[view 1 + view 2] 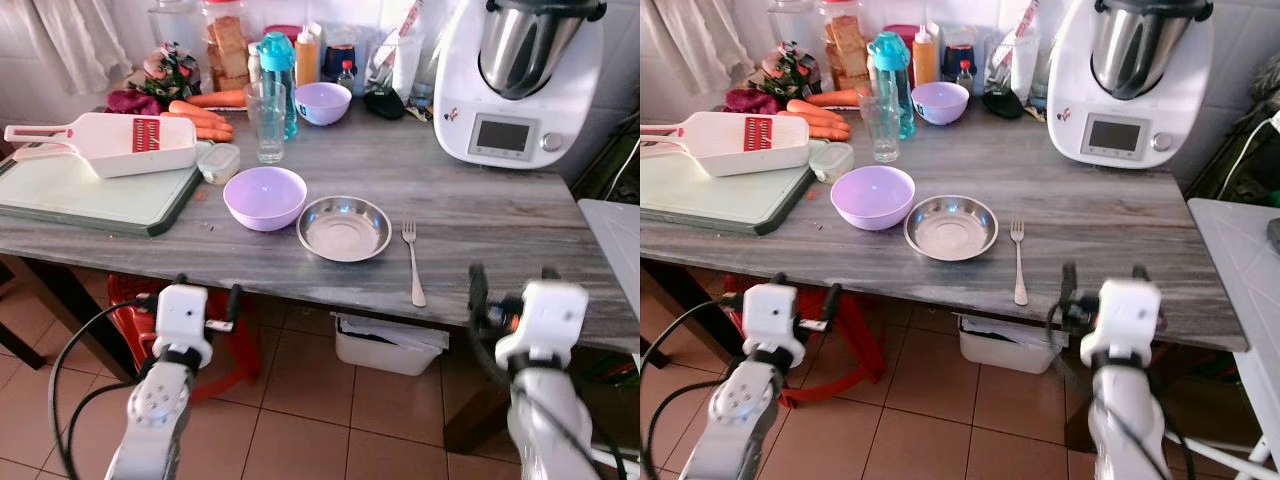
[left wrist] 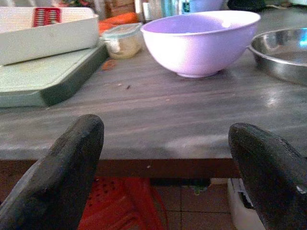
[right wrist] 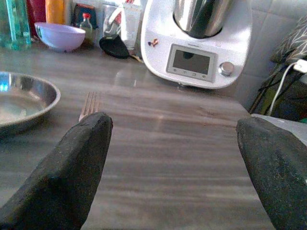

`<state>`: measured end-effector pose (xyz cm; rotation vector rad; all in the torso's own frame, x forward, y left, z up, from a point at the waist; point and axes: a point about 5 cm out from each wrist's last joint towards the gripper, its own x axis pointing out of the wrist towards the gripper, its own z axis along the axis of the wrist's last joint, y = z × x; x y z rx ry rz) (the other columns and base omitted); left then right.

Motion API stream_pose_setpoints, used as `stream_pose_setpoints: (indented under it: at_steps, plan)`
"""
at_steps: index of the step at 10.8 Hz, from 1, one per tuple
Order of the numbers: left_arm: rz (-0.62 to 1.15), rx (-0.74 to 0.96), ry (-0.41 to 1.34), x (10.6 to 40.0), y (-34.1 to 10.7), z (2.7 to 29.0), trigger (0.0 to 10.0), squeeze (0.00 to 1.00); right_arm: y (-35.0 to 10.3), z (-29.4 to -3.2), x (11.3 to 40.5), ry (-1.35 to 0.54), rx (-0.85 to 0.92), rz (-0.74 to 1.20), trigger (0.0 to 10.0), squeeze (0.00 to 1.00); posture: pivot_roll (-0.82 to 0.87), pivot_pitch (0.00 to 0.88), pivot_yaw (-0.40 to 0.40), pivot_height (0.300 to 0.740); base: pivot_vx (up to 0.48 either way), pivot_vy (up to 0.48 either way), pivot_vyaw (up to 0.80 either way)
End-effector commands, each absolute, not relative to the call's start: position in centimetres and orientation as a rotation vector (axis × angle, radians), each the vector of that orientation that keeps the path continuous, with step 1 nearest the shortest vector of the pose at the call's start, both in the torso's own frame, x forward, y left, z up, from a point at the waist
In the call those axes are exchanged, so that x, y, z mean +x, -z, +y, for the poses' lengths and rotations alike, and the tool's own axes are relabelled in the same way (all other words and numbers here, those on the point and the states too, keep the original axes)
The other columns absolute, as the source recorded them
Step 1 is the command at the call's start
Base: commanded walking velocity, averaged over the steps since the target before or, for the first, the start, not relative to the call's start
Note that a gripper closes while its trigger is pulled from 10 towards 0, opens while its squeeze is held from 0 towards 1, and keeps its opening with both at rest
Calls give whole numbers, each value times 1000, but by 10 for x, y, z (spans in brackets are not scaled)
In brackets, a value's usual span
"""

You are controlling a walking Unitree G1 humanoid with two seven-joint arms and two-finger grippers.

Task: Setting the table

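- I see a long grey wooden table (image 1: 470, 190) in front of me.
- A big white kitchen machine (image 1: 518, 80) with a steel jug stands at the far right of the table.
- A green cutting board (image 1: 90, 195) lies at the left end, and a white slicer (image 1: 110, 143) rests on it.
- A purple bowl (image 1: 264, 197) sits near the front edge, just beside the board.
- A shiny steel plate (image 1: 344, 228) sits right next to that bowl on its right; I cannot tell if they touch.
- A fork (image 1: 412, 262) lies to the right of the plate, a little apart, prongs pointing away from me.
- A clear glass (image 1: 265, 122) stands behind the bowl, with a blue bottle (image 1: 279, 75) and a small purple bowl (image 1: 323, 102) farther back.
- My left gripper (image 1: 206, 296) is just in front of the table edge, fingers spread wide, holding nothing.
- My right gripper (image 1: 512, 284) is at the front edge near the fork, fingers spread wide too, holding nothing.
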<state>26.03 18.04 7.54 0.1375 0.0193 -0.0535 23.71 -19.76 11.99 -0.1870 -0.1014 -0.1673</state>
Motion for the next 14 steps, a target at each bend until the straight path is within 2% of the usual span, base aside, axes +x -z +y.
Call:
stream_pose_setpoints:
  at_steps: [1,2,10,14]
  plan:
    - [17,144,29,258,-77,185,10000,0,-126,-195,239,177,-207,-144,10000,176,96,0,-19,740,0,0,0]
    - [19,143,20,257,-77,185,10000,0,-125,-192,240,174,-204,-145,10000,0,99,0,-21,740,0,0,0]
    - [-3,122,-14,256,-81,178,10000,0,-131,-194,251,182,-188,-188,10000,0,129,0,-49,740,0,0,0]
    - [-16,117,-9,259,-86,171,10000,0,-132,-213,251,259,-201,-194,10000,0,106,0,-58,740,0,0,0]
